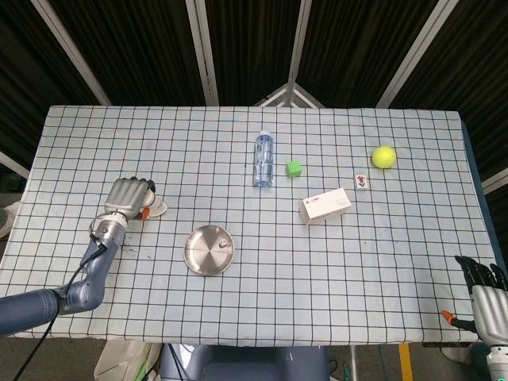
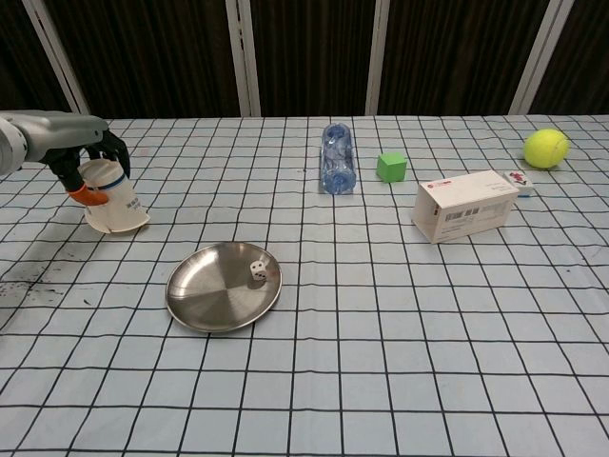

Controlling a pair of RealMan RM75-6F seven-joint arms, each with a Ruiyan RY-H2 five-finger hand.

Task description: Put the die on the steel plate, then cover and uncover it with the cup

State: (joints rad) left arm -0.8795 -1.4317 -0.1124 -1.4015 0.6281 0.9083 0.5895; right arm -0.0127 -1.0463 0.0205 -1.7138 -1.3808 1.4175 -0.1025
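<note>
Die (image 2: pixel 256 272) lay already on the steel plate (image 2: pixel 209 300), on its far-right part, at the near-left of the checked table (image 2: pixel 400 333). So the first step looked done; covering was not yet done.

Paper cup (image 2: pixel 112 198), white w/ a blue band, was in the left hand (image 2: pixel 88 157), fingers wrapped around its upper body. It was upside down & tilted, mouth pointing down and to the right. Its rim was very low over the cloth; whether it touched, I cannot tell. Cup was well left of the plate and farther from the robot than it.

Right hand (image 1: pixel 486 295) hung over the table's near-right corner, holding nothing, fingers apart.

What could go wrong, in my judgement:
- The cup was tilted. If lowered like this, one side of the rim meets the plate first & may push the die or land on it.
- The die sat near the plate edge, not the centre. The cup mouth may come half on the sloped rim and then rock, or tip when the hand lets go.
- Steel is smooth, so a side push could slide the plate or send the die out.
- Paper walls are soft; too strong a grip may deform the mouth.

Other things (water bottle (image 2: pixel 337 158), green cube (image 2: pixel 391 167), carton box (image 2: pixel 466 205), tennis ball (image 2: pixel 545 149)) lay far and right, not in the path.
</note>
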